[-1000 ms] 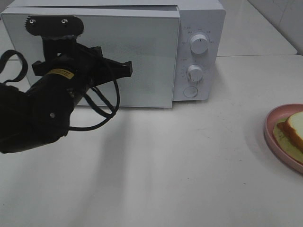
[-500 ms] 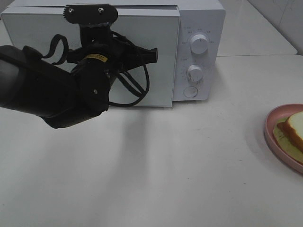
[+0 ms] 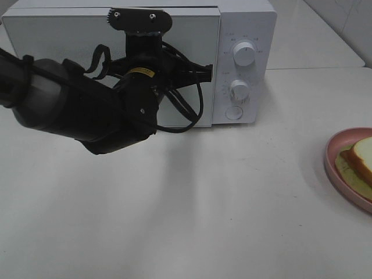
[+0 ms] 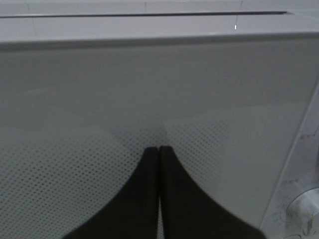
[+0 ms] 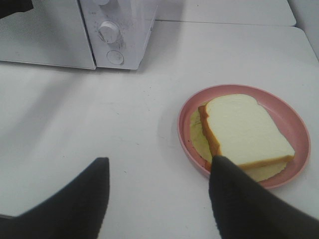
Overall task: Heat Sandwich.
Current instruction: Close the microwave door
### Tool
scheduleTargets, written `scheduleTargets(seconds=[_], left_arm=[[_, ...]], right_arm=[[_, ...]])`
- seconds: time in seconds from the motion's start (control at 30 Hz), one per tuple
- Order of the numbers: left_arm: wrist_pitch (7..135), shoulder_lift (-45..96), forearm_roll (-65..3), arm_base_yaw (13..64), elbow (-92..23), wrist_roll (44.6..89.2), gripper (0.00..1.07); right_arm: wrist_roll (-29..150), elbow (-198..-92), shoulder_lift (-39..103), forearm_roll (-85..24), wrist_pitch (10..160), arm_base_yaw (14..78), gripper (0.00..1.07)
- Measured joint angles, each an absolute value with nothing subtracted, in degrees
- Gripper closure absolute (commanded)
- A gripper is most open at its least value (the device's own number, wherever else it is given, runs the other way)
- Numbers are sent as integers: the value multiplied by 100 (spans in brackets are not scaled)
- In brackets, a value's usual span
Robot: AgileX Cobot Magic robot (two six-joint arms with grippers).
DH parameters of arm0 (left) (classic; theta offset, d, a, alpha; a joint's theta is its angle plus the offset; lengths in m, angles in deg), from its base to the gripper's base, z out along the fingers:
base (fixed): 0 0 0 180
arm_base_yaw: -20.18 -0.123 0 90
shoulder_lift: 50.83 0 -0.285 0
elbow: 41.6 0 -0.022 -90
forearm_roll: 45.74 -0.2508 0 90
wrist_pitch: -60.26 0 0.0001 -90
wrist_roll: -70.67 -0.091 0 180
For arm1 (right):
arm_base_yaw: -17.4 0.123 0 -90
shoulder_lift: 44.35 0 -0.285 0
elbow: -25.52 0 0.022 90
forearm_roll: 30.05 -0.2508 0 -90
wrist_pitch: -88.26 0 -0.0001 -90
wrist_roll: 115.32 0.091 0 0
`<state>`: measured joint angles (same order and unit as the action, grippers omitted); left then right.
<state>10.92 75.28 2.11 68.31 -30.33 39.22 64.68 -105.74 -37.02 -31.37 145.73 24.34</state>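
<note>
Over the last second the left arm has swept across the front of the white box-shaped microwave oven [image 3: 139, 64], from its hinge side toward the control panel, and risen as it went. The left claw [image 3: 208, 70] now sits with its tips near the door's free edge, just beside the two round white dials [image 3: 244, 53]. In the left wrist view the left claw's two black fingers [image 4: 149, 199] are pressed together with nothing between them, pointing at the dotted door glass [image 4: 75, 164]; whether the tips touch the door cannot be told.

The microwave door is almost shut, still slightly ajar. The sandwich [image 5: 244, 132], white bread slices with a tan crust, pale green lettuce and a thin red layer, lies on the round pink plate [image 5: 187, 117], well apart from the microwave on the dial side, on the pale desk [image 3: 203, 221]. The right claw [image 5: 159, 199] hovers near the plate with its fingers spread wide, holding nothing.

The step in hand looks like pushing the door shut. No handle shows on the door, but a closed claw can press it shut; it may slide off the smooth glass. It could also knock a dial, which stands very close. A hard push might shift the whole microwave on the desk.
</note>
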Motion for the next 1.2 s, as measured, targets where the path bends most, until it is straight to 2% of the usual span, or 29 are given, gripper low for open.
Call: scheduleTargets(seconds=[0.2, 0.6, 0.87, 1.13, 1.2], left_arm=[[1184, 7648, 216, 6814, -3336, 3750, 107], [1419, 7682, 119, 6808, -3508, 3715, 107], [1499, 7659, 400, 6951, -3583, 3618, 107], [3012, 7115, 497, 6997, -3577, 3583, 107], [3533, 6834, 176, 6997, -3428, 3498, 107]], right_arm=[[6468, -10574, -3702, -3137, 14573, 2434, 49], [6468, -10574, -3702, -3137, 14573, 2434, 49], [6468, -10574, -3702, -3137, 14573, 2434, 49], [6468, -10574, -3702, -3137, 14573, 2434, 49], [6468, -10574, -3702, -3137, 14573, 2434, 49]])
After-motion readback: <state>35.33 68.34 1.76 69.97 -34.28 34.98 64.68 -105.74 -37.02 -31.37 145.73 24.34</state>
